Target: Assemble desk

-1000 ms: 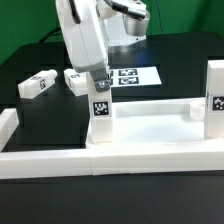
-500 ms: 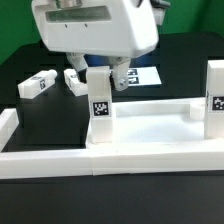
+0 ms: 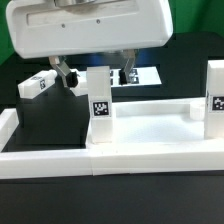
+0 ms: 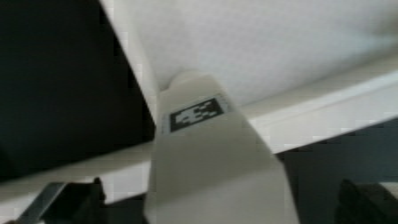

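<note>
The white desk top (image 3: 150,128) lies flat on the black table. One white tagged leg (image 3: 100,106) stands upright at its near corner on the exterior view's left, and a second leg (image 3: 214,94) stands at the right corner. My gripper (image 3: 98,73) is open, its fingers (image 3: 68,74) standing apart on either side of the first leg's top without touching it. In the wrist view the leg (image 4: 210,150) rises between the dark fingertips (image 4: 71,202) of my gripper (image 4: 217,205), with the desk top (image 4: 267,50) behind it. A loose leg (image 3: 35,85) lies on the table at the left.
White border rails (image 3: 100,163) run along the front and the left edge (image 3: 8,124) of the table. The marker board (image 3: 150,75) lies behind the desk top, partly hidden by my hand. The hand also hides the back of the table.
My gripper has let go of the upright leg: its fingers have spread wide apart. The hand has turned and now fills the top of the exterior view. The leg stays upright.
</note>
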Tool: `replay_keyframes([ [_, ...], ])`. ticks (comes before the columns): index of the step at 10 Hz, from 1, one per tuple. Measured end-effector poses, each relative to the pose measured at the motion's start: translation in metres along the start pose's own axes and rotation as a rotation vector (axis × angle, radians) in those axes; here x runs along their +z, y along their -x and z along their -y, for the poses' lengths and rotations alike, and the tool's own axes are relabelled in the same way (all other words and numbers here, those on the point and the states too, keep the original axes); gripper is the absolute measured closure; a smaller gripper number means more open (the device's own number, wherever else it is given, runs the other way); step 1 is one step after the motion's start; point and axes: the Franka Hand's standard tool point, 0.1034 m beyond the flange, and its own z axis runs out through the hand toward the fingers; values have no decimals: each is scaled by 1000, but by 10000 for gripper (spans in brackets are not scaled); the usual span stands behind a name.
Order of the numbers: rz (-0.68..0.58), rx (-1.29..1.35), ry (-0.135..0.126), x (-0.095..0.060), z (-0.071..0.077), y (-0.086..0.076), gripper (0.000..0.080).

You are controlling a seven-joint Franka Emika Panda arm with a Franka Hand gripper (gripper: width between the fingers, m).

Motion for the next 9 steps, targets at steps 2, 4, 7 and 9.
replay_keyframes([
  [2,6,7,-4,1,0,0,150],
  [4,6,76,-5,1,0,0,263],
  [7,2,312,-1,1,-2,0,506],
  [9,-17,613,3,1,-2,-1,506],
])
